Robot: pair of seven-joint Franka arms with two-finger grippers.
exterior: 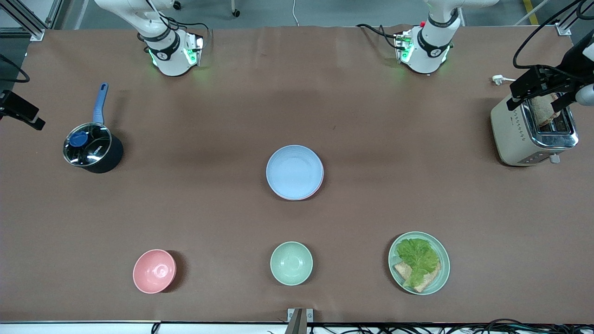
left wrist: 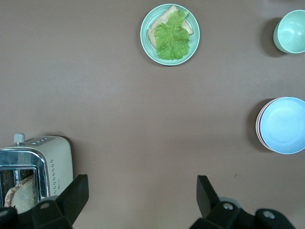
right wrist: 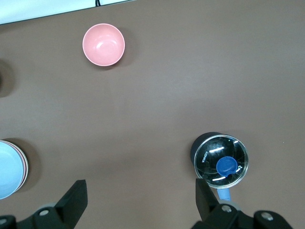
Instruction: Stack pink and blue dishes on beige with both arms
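In the middle of the table the pale blue plate point(exterior: 294, 170) lies on top of a stack, and the pink plate's rim point(exterior: 312, 194) peeks out under it. The same blue plate point(left wrist: 285, 125) point(right wrist: 7, 170) shows in both wrist views. The beige plate is hidden; I cannot tell whether it lies under the pink one. My left gripper point(left wrist: 142, 186) hangs open and empty high over bare table beside the toaster. My right gripper point(right wrist: 140, 188) hangs open and empty high over bare table beside the pot. Both are well away from the stack.
A lidded dark pot point(exterior: 92, 149) with a blue handle stands toward the right arm's end. A toaster point(exterior: 533, 132) holding bread stands toward the left arm's end. Nearer the front camera are a pink bowl point(exterior: 154, 271), a green bowl point(exterior: 291, 262) and a green plate point(exterior: 441, 273) with bread and lettuce.
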